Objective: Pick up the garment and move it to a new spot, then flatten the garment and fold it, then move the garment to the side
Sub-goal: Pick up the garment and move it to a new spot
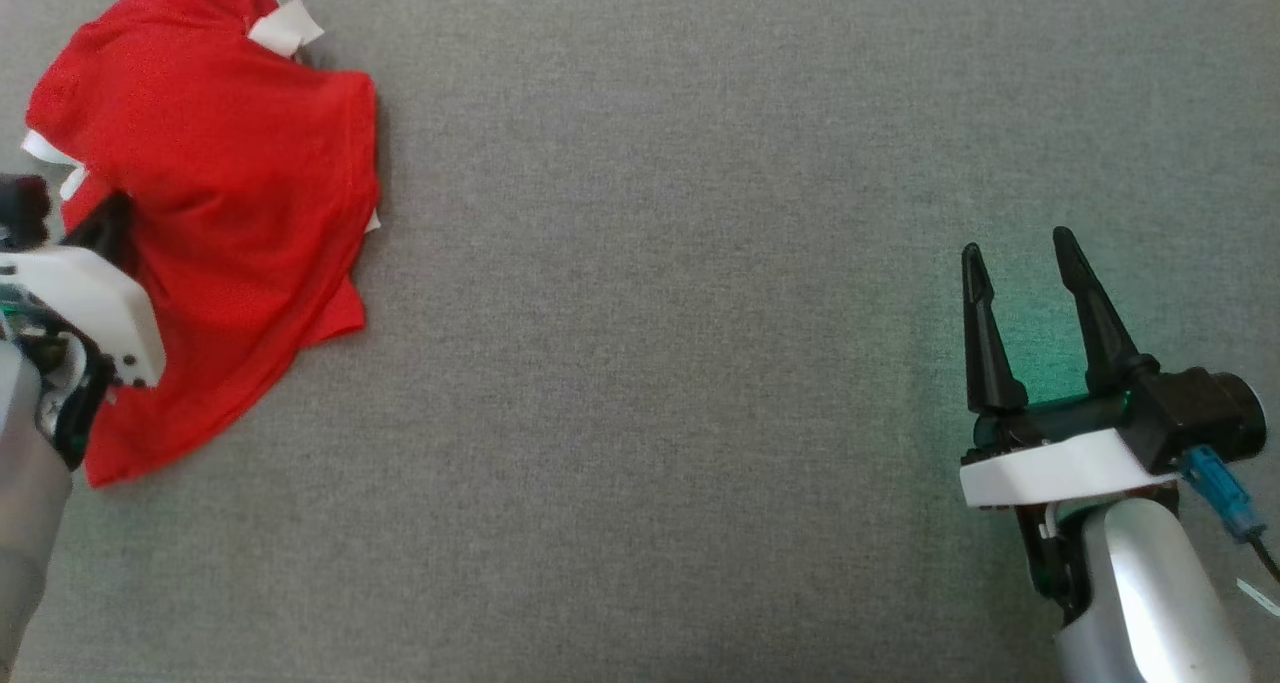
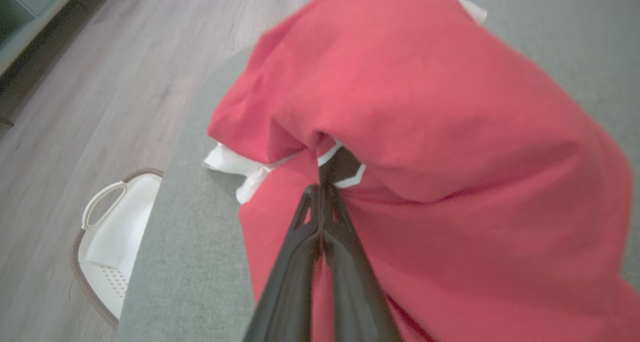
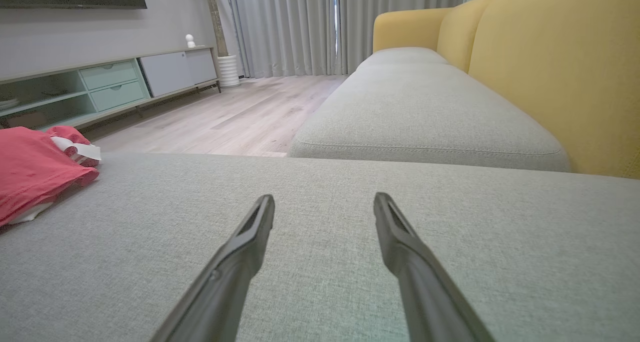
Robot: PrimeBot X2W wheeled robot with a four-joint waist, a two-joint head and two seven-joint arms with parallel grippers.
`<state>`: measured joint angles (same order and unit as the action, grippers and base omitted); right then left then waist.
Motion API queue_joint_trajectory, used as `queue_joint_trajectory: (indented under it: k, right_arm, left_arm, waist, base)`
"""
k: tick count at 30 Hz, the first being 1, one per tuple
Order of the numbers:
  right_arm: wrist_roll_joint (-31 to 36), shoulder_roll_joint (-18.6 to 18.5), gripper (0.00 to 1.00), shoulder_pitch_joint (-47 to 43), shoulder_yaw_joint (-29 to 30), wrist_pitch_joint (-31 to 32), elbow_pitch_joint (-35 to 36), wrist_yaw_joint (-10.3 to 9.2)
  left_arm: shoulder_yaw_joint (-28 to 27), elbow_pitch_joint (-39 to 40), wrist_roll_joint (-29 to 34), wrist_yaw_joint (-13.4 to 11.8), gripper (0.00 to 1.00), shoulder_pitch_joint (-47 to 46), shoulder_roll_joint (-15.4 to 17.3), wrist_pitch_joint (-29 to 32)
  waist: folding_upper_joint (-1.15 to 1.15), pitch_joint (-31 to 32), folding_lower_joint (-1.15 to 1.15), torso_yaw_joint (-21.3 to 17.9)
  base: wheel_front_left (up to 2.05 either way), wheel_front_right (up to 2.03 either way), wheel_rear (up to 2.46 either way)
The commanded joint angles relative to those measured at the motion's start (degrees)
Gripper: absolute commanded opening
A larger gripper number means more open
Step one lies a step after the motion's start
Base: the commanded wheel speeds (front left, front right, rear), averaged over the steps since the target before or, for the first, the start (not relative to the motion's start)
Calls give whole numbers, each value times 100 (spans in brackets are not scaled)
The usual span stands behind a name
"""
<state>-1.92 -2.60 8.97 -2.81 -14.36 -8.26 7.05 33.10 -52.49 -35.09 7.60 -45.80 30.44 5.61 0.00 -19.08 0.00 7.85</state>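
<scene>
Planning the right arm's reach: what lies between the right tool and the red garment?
Nothing: bare grey cushion separates the right tool from the garment in the head view.

The garment (image 1: pixel 230 193) is red with white trim, crumpled into a loose, puffed heap at the far left of the grey cushion (image 1: pixel 700 363). One corner trails toward the robot. The left tool (image 2: pixel 321 189) pinches a fold beside a white-edged opening.

The garment (image 1: pixel 230 213) is lying at the far left of the sofa cushion (image 1: pixel 650 363). The left gripper (image 2: pixel 323 188) is pinching its near left edge. The right gripper (image 1: pixel 1020 263) is pointing away at the near right, well apart. A basket (image 2: pixel 115 232) is sitting on the floor (image 2: pixel 100 81), left of the cushion.
</scene>
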Motion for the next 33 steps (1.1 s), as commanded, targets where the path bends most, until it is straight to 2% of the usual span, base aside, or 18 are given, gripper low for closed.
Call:
queue_joint_trajectory:
  k: [1, 9, 13, 19, 27, 30, 33]
  right_arm:
    - [46, -28, 100, 122, -96, -63, 155, 44]
    - [-66, -28, 100, 39, -142, -63, 53, 44]
    - [-150, -28, 100, -46, -152, -63, -16, 44]
    - [-296, -28, 100, -209, -211, -63, -75, 44]
    - [-417, -28, 100, -321, -313, -63, -113, 44]
    - [-457, -28, 100, -321, -361, -63, -106, 44]
    - [-487, -28, 100, -255, -444, -63, -83, 44]
  left_arm:
    - [-201, 29, -71, -12, 0, -342, 385, -205]
    - [-308, 224, -320, -11, 0, -802, 292, -1689]
    - [-409, 634, -335, -11, 0, -974, 246, -1979]
    - [-584, 1574, -231, -144, 0, -961, 124, -2051]
    - [-434, 2668, -233, -339, 0, -701, -45, -1809]
    - [-318, 3170, -271, -463, 0, -568, -187, -1599]
    - [-114, 3766, -341, -650, 0, -382, -464, -1292]
  waist:
    - [0, 55, 0, 10]
    - [0, 480, 0, 67]
    - [0, 761, 0, 97]
    - [0, 1134, 0, 104]
    - [0, 1369, 0, 9]
    - [0, 1400, 0, -90]
    - [0, 1385, 0, -312]
  base:
    - [0, 0, 0]
    - [0, 0, 0]
    - [0, 0, 0]
    - [0, 0, 0]
    - [0, 0, 0]
    - [0, 0, 0]
    - [0, 0, 0]
